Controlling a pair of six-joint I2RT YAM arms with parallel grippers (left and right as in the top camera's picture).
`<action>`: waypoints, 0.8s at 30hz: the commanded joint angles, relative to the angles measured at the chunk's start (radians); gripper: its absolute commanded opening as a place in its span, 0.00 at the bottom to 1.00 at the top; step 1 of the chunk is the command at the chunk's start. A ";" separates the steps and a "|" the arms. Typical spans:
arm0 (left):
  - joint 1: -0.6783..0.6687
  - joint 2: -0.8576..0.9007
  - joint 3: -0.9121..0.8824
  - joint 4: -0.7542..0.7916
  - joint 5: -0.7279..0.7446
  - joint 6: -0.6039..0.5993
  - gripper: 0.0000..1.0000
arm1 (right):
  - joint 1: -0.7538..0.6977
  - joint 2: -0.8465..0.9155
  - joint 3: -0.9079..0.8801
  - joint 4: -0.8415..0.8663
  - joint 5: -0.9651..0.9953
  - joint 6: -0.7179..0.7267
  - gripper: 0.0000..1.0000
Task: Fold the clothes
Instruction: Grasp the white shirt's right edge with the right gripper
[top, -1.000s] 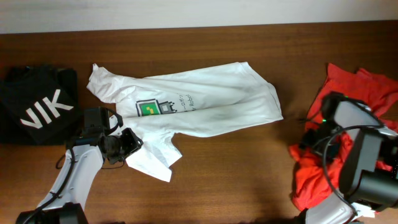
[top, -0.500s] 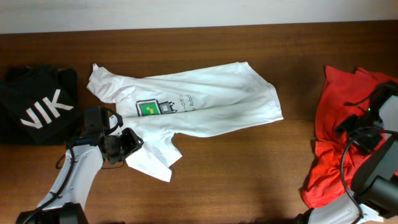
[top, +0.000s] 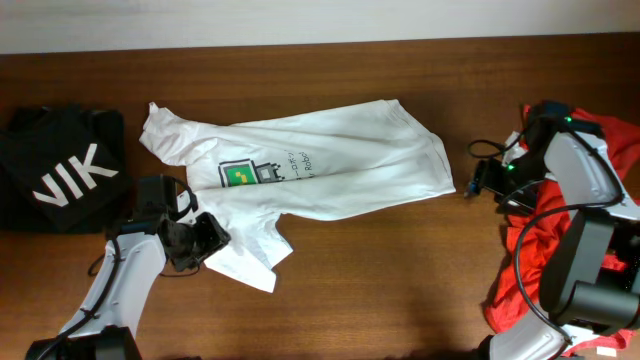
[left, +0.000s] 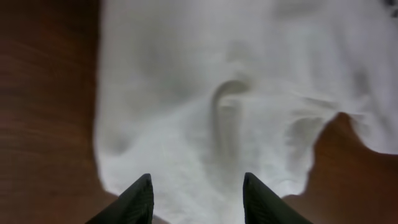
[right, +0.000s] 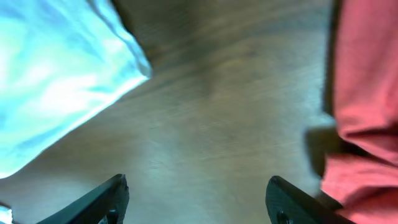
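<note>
overhead view, brown wooden table (top: 400, 290): a white short-sleeved cotton t-shirt (top: 330, 165) with a small green-and-yellow chest print lies rumpled across the middle, its hem to the right and one sleeve trailing toward the near left. the left gripper (top: 203, 238) sits at the edge of that near-left sleeve. the left wrist view shows its two dark fingertips (left: 138, 198) moderately apart above creased white cloth, with nothing pinched between them. the right gripper (top: 478, 180) hangs just beside the shirt's right hem, over bare wood between the shirt and a crumpled red-orange t-shirt (top: 522, 265) heaped at the right edge. in the right wrist view its fingers stand wide apart, framing brown tabletop, with a corner of the white shirt at the far left and red fabric at the right. a folded black garment with large white letters (top: 60, 170) rests at the left edge, close to the shirt's far-left sleeve.
</note>
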 joint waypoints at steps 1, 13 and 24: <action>-0.003 -0.010 -0.026 -0.004 -0.153 0.013 0.50 | 0.028 0.003 -0.018 0.014 -0.024 0.014 0.74; -0.003 0.080 -0.046 0.109 -0.208 0.013 0.48 | 0.053 0.003 -0.020 0.022 -0.024 0.013 0.74; -0.004 0.161 -0.046 0.143 -0.048 0.013 0.00 | 0.053 0.003 -0.020 0.025 -0.020 0.013 0.75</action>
